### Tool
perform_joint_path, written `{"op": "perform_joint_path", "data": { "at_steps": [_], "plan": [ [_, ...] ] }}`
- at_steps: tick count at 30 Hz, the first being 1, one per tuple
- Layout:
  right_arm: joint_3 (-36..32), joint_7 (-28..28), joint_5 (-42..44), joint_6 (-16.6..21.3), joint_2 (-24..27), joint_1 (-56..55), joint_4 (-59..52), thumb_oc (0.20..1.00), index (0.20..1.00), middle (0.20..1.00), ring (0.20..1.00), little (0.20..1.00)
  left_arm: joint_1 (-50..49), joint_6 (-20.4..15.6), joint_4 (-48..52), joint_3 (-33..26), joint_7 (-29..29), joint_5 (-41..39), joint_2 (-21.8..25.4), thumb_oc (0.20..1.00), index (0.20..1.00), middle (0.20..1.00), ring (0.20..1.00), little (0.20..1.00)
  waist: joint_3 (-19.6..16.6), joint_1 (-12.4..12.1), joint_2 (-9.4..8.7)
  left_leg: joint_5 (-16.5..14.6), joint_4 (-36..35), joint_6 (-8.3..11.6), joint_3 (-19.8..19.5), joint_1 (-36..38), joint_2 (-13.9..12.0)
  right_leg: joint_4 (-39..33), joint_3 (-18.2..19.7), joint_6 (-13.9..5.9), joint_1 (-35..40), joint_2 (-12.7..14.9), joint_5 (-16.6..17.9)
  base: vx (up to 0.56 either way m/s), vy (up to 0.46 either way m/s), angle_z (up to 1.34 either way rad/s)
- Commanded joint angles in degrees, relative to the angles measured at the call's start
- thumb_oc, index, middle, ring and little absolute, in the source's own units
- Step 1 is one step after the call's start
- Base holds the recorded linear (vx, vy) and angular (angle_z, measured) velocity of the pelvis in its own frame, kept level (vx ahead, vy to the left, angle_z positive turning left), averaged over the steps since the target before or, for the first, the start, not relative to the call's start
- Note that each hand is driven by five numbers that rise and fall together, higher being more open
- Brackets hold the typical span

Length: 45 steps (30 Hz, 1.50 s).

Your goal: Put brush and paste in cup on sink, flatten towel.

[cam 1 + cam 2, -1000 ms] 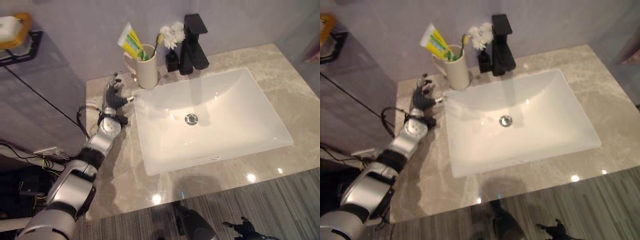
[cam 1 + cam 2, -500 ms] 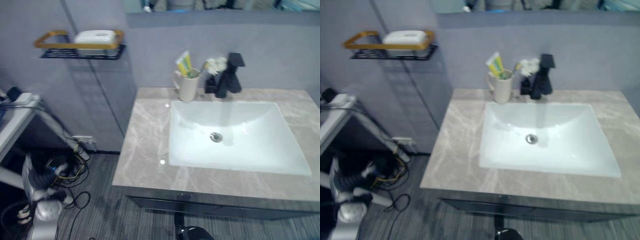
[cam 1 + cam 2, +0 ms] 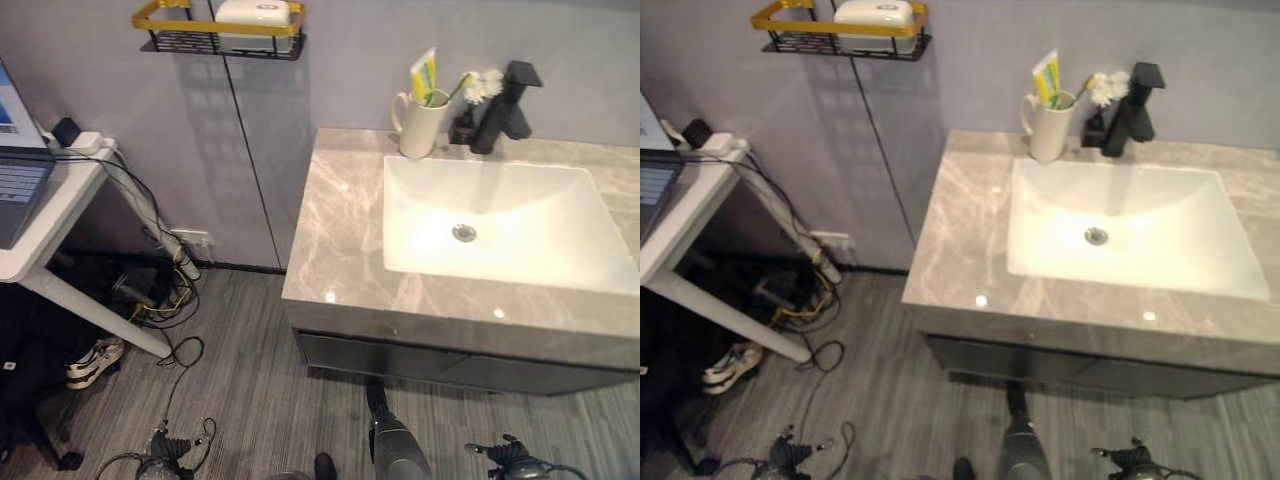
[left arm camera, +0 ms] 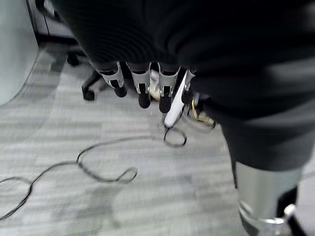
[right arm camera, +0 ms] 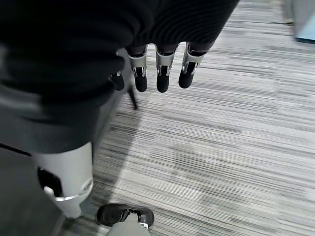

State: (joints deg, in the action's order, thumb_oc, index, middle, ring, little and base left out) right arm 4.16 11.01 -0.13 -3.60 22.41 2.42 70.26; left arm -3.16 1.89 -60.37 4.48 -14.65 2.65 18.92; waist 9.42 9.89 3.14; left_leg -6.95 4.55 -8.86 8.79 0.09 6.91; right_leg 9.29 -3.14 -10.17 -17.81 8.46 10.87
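both hands hang low over the floor, left hand [image 4: 142, 88] and right hand [image 5: 160, 73] relaxed, empty. paste [image 3: 423, 76] sits in the cup [image 3: 417, 125] beside the sink [image 3: 500, 215]. i'd find the towel first.

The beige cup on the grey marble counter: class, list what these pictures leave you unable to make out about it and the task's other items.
- Beige cup: its inside is hidden by its own wall; the yellow paste tube shows only its top.
- Brush: too small among the tube and the white flower to tell apart, eye views.
- Towel: cannot be made out; the white item on the gold-railed wall shelf is too small to identify.
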Motion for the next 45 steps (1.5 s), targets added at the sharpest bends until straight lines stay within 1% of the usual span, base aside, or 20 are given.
{"op": "perform_joint_path", "data": {
  "at_steps": [1, 7, 14, 15, 17, 18, 20, 21, 24, 26, 27, 29, 31, 34, 36, 39, 40, 41, 43, 45],
  "plan": [
    [0.9, 0.8, -2.6, -0.2, 1.0, -0.2, 2.7, 1.0, 1.0, 1.0, 1.0, 1.0, 0.1, -1.1, 2.0, -0.5, 0.5, 2.0, 3.0, 1.0, 1.0, 1.0, 1.0, 1.0, -0.5, 0.3, -0.25, 1.3, -5.5, 8.09, -0.4, 4.1, -2.0, 0.9, -2.1, 0.42, 2.4, -0.6, -3.3, -0.06, -0.004, -0.52],
    [0.1, 0.2, -2.4, -0.2, 0.9, -0.4, 4.8, 1.0, 1.0, 1.0, 1.0, 1.0, 1.5, -1.5, 2.7, 0.1, 0.6, 1.8, 4.6, 1.0, 1.0, 1.0, 1.0, 1.0, -1.0, -1.4, -0.51, 3.9, -7.6, 8.46, 3.3, 2.0, -3.9, 2.7, -3.1, 0.11, 6.0, 0.6, -6.4, -0.11, -0.015, -0.53],
    [-0.7, 0.6, 0.0, 0.5, -0.2, -0.7, 1.0, 1.0, 1.0, 1.0, 1.0, 1.0, 0.7, -1.1, 4.0, -3.0, -0.4, -3.0, 3.9, 1.0, 1.0, 1.0, 1.0, 1.0, -2.0, -4.4, -1.0, 5.8, -7.1, 7.47, 11.0, -2.0, -5.2, 7.6, -10.0, 0.32, 11.2, 3.1, -11.2, -0.13, -0.014, -0.71],
    [-0.3, 0.4, 0.0, 0.7, -0.4, -0.9, 0.3, 1.0, 1.0, 1.0, 1.0, 1.0, 0.9, -1.0, 4.0, -2.9, -0.1, -3.3, 4.0, 1.0, 1.0, 1.0, 1.0, 1.0, -2.4, -5.1, -1.5, 5.5, -7.5, 7.4, 12.9, -2.7, -5.0, 9.4, -11.6, -0.2, 13.2, 2.7, -13.9, -0.19, -0.026, -0.49],
    [0.0, 0.3, -0.2, 0.7, -0.5, -1.0, 0.2, 1.0, 1.0, 1.0, 1.0, 1.0, 0.9, -1.0, 4.1, -2.9, -0.1, -3.4, 4.0, 1.0, 1.0, 1.0, 1.0, 1.0, -2.6, -5.7, -2.01, 5.7, -7.3, 7.21, 14.8, -3.7, -5.0, 9.5, -13.3, -0.34, 15.0, 2.4, -14.5, -0.19, -0.054, -0.92],
    [0.9, 0.0, -0.6, 0.6, -0.6, -0.7, 0.6, 1.0, 1.0, 1.0, 1.0, 1.0, 1.5, -1.0, 4.1, -2.9, 0.0, -3.7, 4.1, 1.0, 1.0, 1.0, 1.0, 1.0, -3.2, -7.2, -3.32, 6.2, -6.6, 7.11, 18.7, -6.4, -5.6, 6.8, -16.8, -0.55, 18.2, 1.3, -15.0, -0.27, -0.124, -1.22],
    [2.3, -0.1, -1.8, 0.1, -0.4, 0.5, 1.4, 1.0, 1.0, 1.0, 1.0, 1.0, 2.4, -0.8, 3.7, -3.1, 0.0, -3.8, 4.2, 1.0, 1.0, 1.0, 1.0, 1.0, -2.7, -8.7, -3.74, 7.3, -4.6, 8.1, 23.5, -8.1, -8.2, 2.2, -20.5, 0.8, 18.6, 0.4, -17.0, -0.26, -0.137, -1.29],
    [2.3, -0.2, -1.8, 0.1, -0.3, 0.6, 1.5, 1.0, 1.0, 1.0, 1.0, 1.0, 2.5, -0.8, 3.6, -3.1, 0.0, -3.8, 4.1, 1.0, 1.0, 1.0, 1.0, 1.0, -2.6, -8.9, -3.74, 7.3, -4.3, 8.22, 23.7, -8.1, -8.4, 2.1, -20.2, 0.95, 18.6, 0.3, -17.0, -0.14, -0.149, -1.4],
    [1.2, -2.3, -1.7, -0.2, 2.8, -0.1, 3.7, 1.0, 1.0, 1.0, 1.0, 1.0, 4.8, -0.3, 1.0, -2.1, 1.5, -0.9, 5.5, 1.0, 1.0, 1.0, 1.0, 1.0, -1.8, -7.9, -3.72, 8.7, -0.7, 10.04, 26.1, -10.2, -11.2, -5.0, -16.8, 3.41, 19.7, -4.5, -18.8, -0.14, -0.21, -1.3],
    [-1.6, -2.3, 1.5, -0.2, 3.6, -0.3, 4.2, 1.0, 1.0, 1.0, 1.0, 1.0, 5.4, -0.3, 0.4, -2.3, 1.8, -1.3, 5.5, 1.0, 1.0, 1.0, 1.0, 1.0, -1.6, -7.7, -3.54, 8.9, 0.2, 10.5, 26.1, -10.9, -11.5, -7.2, -16.2, 3.51, 20.3, -5.2, -18.3, -0.1, -0.129, -0.59],
    [-6.7, -2.6, 8.6, 0.1, 5.0, -0.2, 5.5, 1.0, 1.0, 1.0, 1.0, 1.0, 7.1, -0.1, -0.9, -2.5, 2.1, -1.6, 5.9, 1.0, 1.0, 1.0, 1.0, 1.0, -1.4, -7.0, -3.61, 9.8, 1.8, 11.57, 24.3, -12.9, -12.1, -9.8, -13.9, 3.89, 20.5, -6.3, -17.6, -0.1, -0.129, -0.39],
    [-9.6, -3.3, 12.8, 0.1, 5.9, -0.4, 6.7, 1.0, 1.0, 1.0, 1.0, 1.0, 8.1, -0.1, -1.7, -2.3, 2.1, -1.7, 6.1, 1.0, 1.0, 1.0, 1.0, 1.0, -1.2, -7.2, -3.57, 10.1, 2.5, 12.09, 21.5, -14.0, -12.2, -10.7, -12.7, 4.1, 20.4, -6.9, -17.1, -0.07, -0.151, -0.43],
    [-11.4, -4.2, 14.9, 0.7, 7.5, -0.8, 7.3, 1.0, 1.0, 1.0, 1.0, 1.0, 9.3, 0.0, -4.9, -2.0, 2.3, -2.2, 5.2, 1.0, 1.0, 1.0, 1.0, 1.0, -0.9, -8.3, -4.03, 10.6, 3.8, 12.83, 12.3, -15.8, -11.0, -11.2, -11.0, 4.48, 20.8, -7.4, -16.3, -0.08, -0.166, -0.41],
    [-11.9, -3.9, 15.0, 1.3, 8.2, -0.7, 7.5, 1.0, 1.0, 1.0, 1.0, 1.0, 9.6, 0.0, -7.8, -1.5, 2.4, -2.5, 3.8, 1.0, 1.0, 1.0, 1.0, 1.0, -0.5, -9.2, -4.35, 11.2, 5.4, 12.12, 1.8, -17.4, -9.2, -10.5, -7.7, 5.18, 19.7, -8.1, -14.5, -0.04, -0.104, -0.65],
    [-11.5, -3.4, 14.9, 1.4, 8.3, -0.3, 7.8, 1.0, 1.0, 1.0, 1.0, 1.0, 9.6, -0.1, -8.9, -1.0, 2.2, -2.8, 2.8, 1.0, 1.0, 1.0, 1.0, 1.0, -0.5, -9.5, -4.6, 10.3, 6.5, 11.83, -3.9, -17.4, -7.4, -10.2, -4.5, 5.25, 19.4, -8.9, -13.7, 0.05, -0.068, -1.1],
    [-7.4, -2.7, 11.1, 1.5, 8.0, 1.6, 7.7, 1.0, 1.0, 1.0, 1.0, 1.0, 10.3, 0.2, -9.3, 3.9, 1.4, 0.5, 0.8, 1.0, 1.0, 1.0, 1.0, 1.0, -0.6, -11.1, -4.31, 7.5, 10.4, 10.64, -16.8, -16.6, -1.7, -8.6, 4.2, 5.9, 19.2, -10.9, -13.3, 0.12, 0.004, -1.84],
    [-7.4, -2.7, 11.1, 1.5, 8.0, 1.6, 7.7, 1.0, 1.0, 1.0, 1.0, 1.0, 10.3, 0.2, -9.3, 3.9, 1.4, 0.5, 0.8, 1.0, 1.0, 1.0, 1.0, 1.0, -0.6, -11.1, -4.32, 7.5, 10.4, 10.65, -16.8, -16.6, -1.7, -8.6, 4.2, 5.9, 19.2, -10.9, -13.3, 0.1, 0.058, -1.48],
    [-5.8, -2.4, 9.2, 1.1, 8.2, 2.2, 7.6, 1.0, 1.0, 1.0, 1.0, 1.0, 10.4, 0.1, -8.6, 5.4, 1.6, 1.4, 0.8, 1.0, 1.0, 1.0, 1.0, 1.0, -1.0, -11.3, -3.7, 7.7, 9.5, 10.45, -20.7, -15.9, -0.2, -8.4, 7.1, 6.0, 19.3, -11.7, -13.6, 0.09, 0.072, -1.01],
    [-4.6, -2.3, 7.9, 1.1, 8.4, 2.7, 6.7, 1.0, 1.0, 1.0, 1.0, 1.0, 11.3, -0.2, -7.9, 7.2, 1.9, 2.4, 0.6, 1.0, 1.0, 1.0, 1.0, 1.0, -1.0, -11.1, -3.27, 8.2, 9.7, 10.76, -22.9, -16.2, 1.0, -8.3, 9.9, 5.73, 19.7, -11.9, -13.7, 0.13, 0.142, -0.87],
    [-4.2, -2.6, 7.6, 1.0, 8.2, 2.8, 5.6, 1.0, 1.0, 1.0, 1.0, 1.0, 11.2, -0.3, -7.9, 7.2, 2.0, 2.5, 0.6, 1.0, 1.0, 1.0, 1.0, 1.0, -1.2, -10.8, -2.63, 8.0, 8.4, 10.78, -21.5, -15.4, 0.4, -8.2, 12.0, 5.48, 20.0, -11.9, -14.3, 0.09, 0.146, -0.82]
  ]
}}
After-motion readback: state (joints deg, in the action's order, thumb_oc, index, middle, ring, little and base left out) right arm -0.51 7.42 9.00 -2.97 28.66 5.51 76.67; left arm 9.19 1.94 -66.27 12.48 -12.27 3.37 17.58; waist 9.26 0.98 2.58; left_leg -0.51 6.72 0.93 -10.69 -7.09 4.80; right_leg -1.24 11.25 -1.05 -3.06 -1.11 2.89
